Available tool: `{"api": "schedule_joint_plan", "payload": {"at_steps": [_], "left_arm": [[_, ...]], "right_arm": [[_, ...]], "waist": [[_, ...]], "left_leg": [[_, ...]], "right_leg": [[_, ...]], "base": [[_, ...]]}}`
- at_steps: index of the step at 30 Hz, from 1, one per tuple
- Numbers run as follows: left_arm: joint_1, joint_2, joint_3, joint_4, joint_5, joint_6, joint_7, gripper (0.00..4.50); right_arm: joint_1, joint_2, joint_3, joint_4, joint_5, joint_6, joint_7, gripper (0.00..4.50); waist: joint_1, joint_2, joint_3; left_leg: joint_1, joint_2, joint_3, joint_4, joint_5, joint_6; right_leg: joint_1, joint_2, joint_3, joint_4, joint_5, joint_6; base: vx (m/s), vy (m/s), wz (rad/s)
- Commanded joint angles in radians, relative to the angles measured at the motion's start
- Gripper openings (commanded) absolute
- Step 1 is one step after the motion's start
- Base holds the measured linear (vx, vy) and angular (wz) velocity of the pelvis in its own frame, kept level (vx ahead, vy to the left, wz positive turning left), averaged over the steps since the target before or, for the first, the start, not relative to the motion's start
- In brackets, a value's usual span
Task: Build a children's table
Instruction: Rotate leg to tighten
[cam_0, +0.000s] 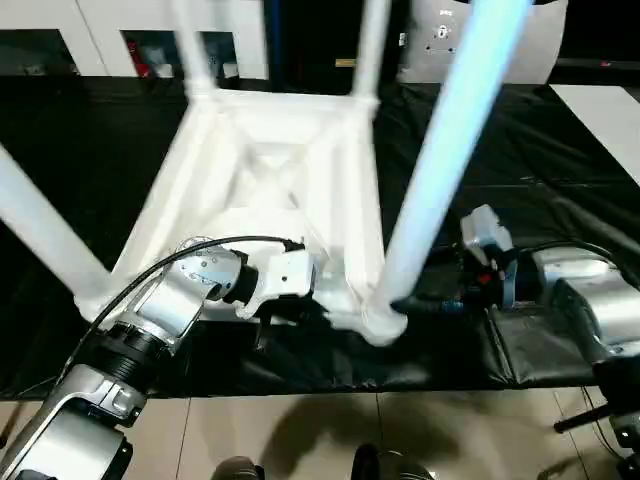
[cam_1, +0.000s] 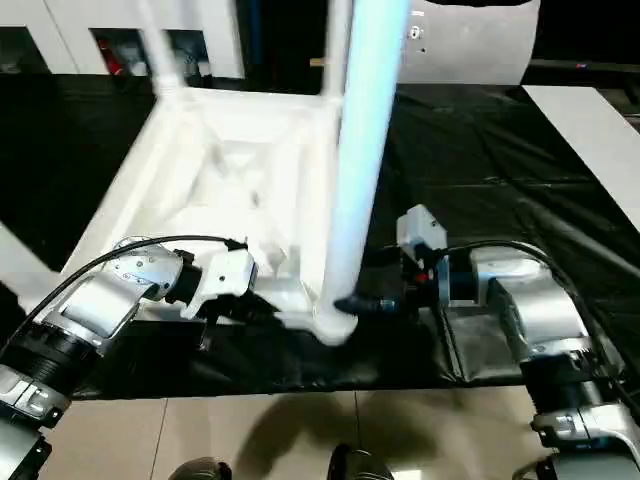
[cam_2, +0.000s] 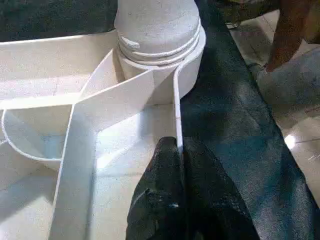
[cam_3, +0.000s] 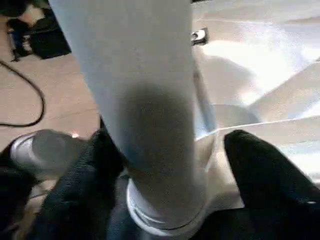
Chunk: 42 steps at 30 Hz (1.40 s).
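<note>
the left tool (cam_2: 181, 200) is pinched shut on the thin rim wall of the children's table (cam_0: 270, 170), which lies upside down on the black-sheeted table (cam_0: 560, 180) with its ribbed underside up, close to the near edge. the right tool (cam_3: 170, 170) stands wide, one black finger (cam_3: 267, 177) on each side of the near leg (cam_0: 450, 150) just above its corner socket (cam_2: 157, 37); whether the fingers press the tube cannot be told, so the leg may not be held at all.

the likely trouble: if the right tool turns or pushes the leg while gripping loosely, the fingers could slip round the smooth tapered tube and the leg would stay half seated. a hard sideways push could also drag the whole top toward the table's edge, since the left tool steadies it by a thin wall alone, which may flex or slide out of the pinch.

the left wrist view shows the ridges at the leg's base above the socket mouth, suggesting it is not fully home; the eye views instead show the other legs (cam_0: 365, 50) standing in their sockets. the left wrist view also catches a person's arm (cam_2: 290, 35) at the floor side.
</note>
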Motion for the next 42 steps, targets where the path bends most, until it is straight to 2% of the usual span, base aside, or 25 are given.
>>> {"api": "schedule_joint_plan", "payload": {"at_steps": [1,6,7,9,12,15,18,21,23,24,26,27,28,29,30,32,34,35,36,37,38,39,40,41,42], "left_arm": [[-0.012,-0.001,-0.052,0.008,0.010,-0.021,-0.056,0.00],[-0.018,0.003,-0.050,0.020,0.006,-0.038,-0.068,0.00],[-0.017,0.002,-0.047,0.023,0.006,-0.041,-0.071,0.00],[-0.018,0.001,-0.045,0.029,0.006,-0.043,-0.072,0.00],[-0.020,-0.002,-0.040,0.038,0.003,-0.039,-0.067,0.00],[-0.022,-0.007,-0.034,0.042,-0.003,-0.030,-0.061,0.00],[-0.023,-0.022,-0.015,0.043,-0.017,0.004,-0.031,0.00],[-0.020,-0.045,0.014,0.031,-0.024,0.061,0.029,0.00],[-0.006,-0.076,0.040,0.001,-0.022,0.138,0.116,0.00],[-0.002,-0.086,0.047,-0.007,-0.020,0.159,0.141,0.00],[0.013,-0.132,0.065,-0.038,-0.018,0.245,0.230,0.00],[0.019,-0.150,0.071,-0.049,-0.017,0.275,0.261,0.00],[0.027,-0.178,0.075,-0.066,-0.010,0.314,0.306,0.00],[0.033,-0.206,0.082,-0.078,-0.005,0.350,0.346,0.00],[0.037,-0.231,0.088,-0.089,0.003,0.381,0.384,0.00],[0.039,-0.263,0.092,-0.099,0.019,0.415,0.438,0.00],[0.038,-0.296,0.095,-0.103,0.036,0.445,0.497,0.00],[0.033,-0.325,0.113,-0.100,0.041,0.466,0.547,0.00],[0.026,-0.348,0.125,-0.092,0.049,0.477,0.591,0.00],[0.015,-0.372,0.141,-0.080,0.055,0.481,0.638,0.00],[0.009,-0.387,0.151,-0.076,0.054,0.485,0.661,0.00],[0.006,-0.395,0.156,-0.076,0.051,0.489,0.669,0.00],[0.005,-0.395,0.153,-0.079,0.055,0.488,0.670,0.00],[0.005,-0.396,0.151,-0.085,0.059,0.493,0.673,0.00],[0.005,-0.395,0.151,-0.085,0.059,0.493,0.673,0.00]], "right_arm": [[-0.024,-0.011,0.016,0.012,-0.003,-0.013,0.036,3.26],[-0.044,0.002,0.035,0.041,-0.011,-0.027,0.060,2.93],[-0.049,0.005,0.038,0.050,-0.012,-0.033,0.065,2.61],[-0.054,0.010,0.041,0.060,-0.013,-0.039,0.071,2.59],[-0.055,0.018,0.046,0.065,-0.005,-0.035,0.079,2.17],[-0.052,0.021,0.048,0.063,0.002,-0.027,0.084,2.07],[-0.029,0.033,0.033,0.019,0.034,0.026,0.055,1.94],[0.014,0.062,0.008,-0.060,0.069,0.101,-0.022,1.91],[0.060,0.115,-0.013,-0.138,0.064,0.152,-0.167,1.91],[0.071,0.133,-0.017,-0.153,0.053,0.155,-0.212,1.91],[0.092,0.210,-0.036,-0.183,-0.002,0.187,-0.397,1.91],[0.096,0.239,-0.045,-0.190,-0.021,0.206,-0.465,1.91],[0.099,0.282,-0.058,-0.195,-0.046,0.227,-0.556,1.91],[0.099,0.316,-0.070,-0.202,-0.065,0.251,-0.627,1.89],[0.099,0.349,-0.081,-0.210,-0.083,0.274,-0.694,1.89],[0.096,0.395,-0.097,-0.220,-0.110,0.310,-0.797,1.88],[0.084,0.443,-0.113,-0.221,-0.142,0.331,-0.912,1.88],[0.073,0.478,-0.133,-0.217,-0.149,0.345,-0.979,1.88],[0.064,0.501,-0.140,-0.212,-0.158,0.340,-1.024,1.88],[0.055,0.517,-0.137,-0.205,-0.174,0.317,-1.054,1.88],[0.052,0.522,-0.132,-0.202,-0.182,0.299,-1.058,2.23],[0.052,0.525,-0.130,-0.202,-0.184,0.293,-1.059,2.58],[0.052,0.530,-0.135,-0.198,-0.178,0.273,-1.054,2.58],[0.053,0.535,-0.138,-0.199,-0.175,0.265,-1.056,2.60],[0.053,0.535,-0.139,-0.199,-0.174,0.263,-1.056,2.71]], "waist": [[-0.004,-0.017,-0.089],[-0.002,-0.020,-0.093],[-0.002,-0.019,-0.093],[-0.002,-0.017,-0.094],[-0.002,-0.022,-0.095],[-0.002,-0.022,-0.094],[-0.001,-0.022,-0.093],[0.001,-0.016,-0.089],[0.000,-0.014,-0.084],[-0.004,-0.016,-0.082],[-0.012,-0.009,-0.074],[-0.019,-0.013,-0.073],[-0.035,-0.012,-0.071],[-0.047,-0.010,-0.070],[-0.050,-0.004,-0.069],[-0.063,-0.005,-0.068],[-0.075,-0.003,-0.064],[-0.077,0.000,-0.063],[-0.081,0.006,-0.063],[-0.090,0.006,-0.064],[-0.092,0.015,-0.067],[-0.093,0.013,-0.071],[-0.090,0.013,-0.071],[-0.086,0.012,-0.070],[-0.084,0.013,-0.070]], "left_leg": [[-0.017,0.046,0.017,-0.059,-0.003,0.156],[-0.017,0.044,0.018,-0.058,-0.002,0.141],[-0.017,0.045,0.018,-0.057,-0.001,0.139],[-0.017,0.047,0.017,-0.057,0.001,0.138],[-0.017,0.048,0.017,-0.058,-0.008,0.132],[-0.016,0.048,0.018,-0.059,-0.017,0.126],[-0.017,0.048,0.018,-0.059,-0.013,0.124],[-0.016,0.047,0.018,-0.060,-0.018,0.118],[-0.016,0.046,0.018,-0.063,-0.042,0.093],[-0.018,0.042,0.019,-0.066,-0.073,0.075],[-0.019,0.035,0.018,-0.068,-0.120,0.045],[-0.019,0.034,0.019,-0.068,-0.129,0.035],[-0.024,0.026,0.016,-0.064,-0.159,0.014],[-0.025,0.023,0.016,-0.063,-0.171,0.011],[-0.018,0.022,0.017,-0.061,-0.182,0.014],[-0.023,0.021,0.016,-0.062,-0.191,0.024],[-0.008,0.017,0.017,-0.058,-0.228,0.036],[-0.007,0.017,0.016,-0.058,-0.239,0.039],[-0.006,0.020,0.015,-0.059,-0.246,0.040],[-0.010,0.031,0.008,-0.063,-0.270,0.043],[-0.008,0.044,0.002,-0.068,-0.293,0.046],[-0.013,0.049,0.002,-0.071,-0.284,0.054],[-0.014,0.047,0.004,-0.072,-0.270,0.058],[-0.016,0.038,0.010,-0.072,-0.222,0.068],[-0.019,0.040,0.010,-0.072,-0.204,0.071]], "right_leg": [[0.079,-0.053,0.063,-0.048,-0.328,-0.203],[0.079,-0.052,0.062,-0.048,-0.344,-0.190],[0.079,-0.052,0.062,-0.048,-0.341,-0.190],[0.079,-0.052,0.061,-0.046,-0.324,-0.196],[0.080,-0.051,0.062,-0.045,-0.317,-0.199],[0.080,-0.051,0.062,-0.046,-0.329,-0.197],[0.081,-0.051,0.062,-0.045,-0.326,-0.197],[0.080,-0.050,0.063,-0.049,-0.338,-0.188],[0.079,-0.049,0.062,-0.057,-0.376,-0.164],[0.082,-0.049,0.058,-0.065,-0.434,-0.140],[0.079,-0.047,0.050,-0.079,-0.528,-0.095],[0.078,-0.044,0.049,-0.084,-0.544,-0.080],[0.080,-0.043,0.035,-0.096,-0.621,-0.030],[0.080,-0.041,0.025,-0.110,-0.654,-0.001],[0.076,-0.042,0.021,-0.118,-0.666,0.005],[0.080,-0.037,0.010,-0.128,-0.655,0.017],[0.066,-0.034,0.001,-0.142,-0.673,0.028],[0.066,-0.033,-0.003,-0.144,-0.678,0.032],[0.068,-0.033,-0.005,-0.145,-0.672,0.031],[0.075,-0.035,-0.016,-0.147,-0.648,0.030],[0.082,-0.039,-0.017,-0.141,-0.604,0.024],[0.086,-0.043,-0.009,-0.131,-0.543,0.010],[0.085,-0.044,-0.004,-0.127,-0.522,-0.001],[0.080,-0.047,0.010,-0.120,-0.491,-0.039],[0.081,-0.049,0.014,-0.116,-0.475,-0.052]], "base": [[0.000,0.000,0.00],[0.000,0.000,0.00],[0.000,0.000,0.00],[0.000,0.000,0.00],[0.000,0.000,0.00],[0.000,0.000,0.00],[0.000,0.000,0.00],[0.000,0.000,0.00],[0.000,0.000,0.00],[0.000,0.000,0.00],[0.000,0.000,0.00],[0.000,0.000,0.00],[0.000,0.000,0.00],[0.000,0.000,0.00],[0.000,0.000,0.00],[0.000,0.000,0.00],[0.000,0.000,0.00],[0.000,0.000,0.00],[0.000,0.000,0.00],[0.000,0.000,0.00],[0.000,0.000,0.00],[0.000,0.000,0.00],[0.000,0.000,0.00],[0.000,0.000,0.00],[0.000,0.000,0.00]]}}
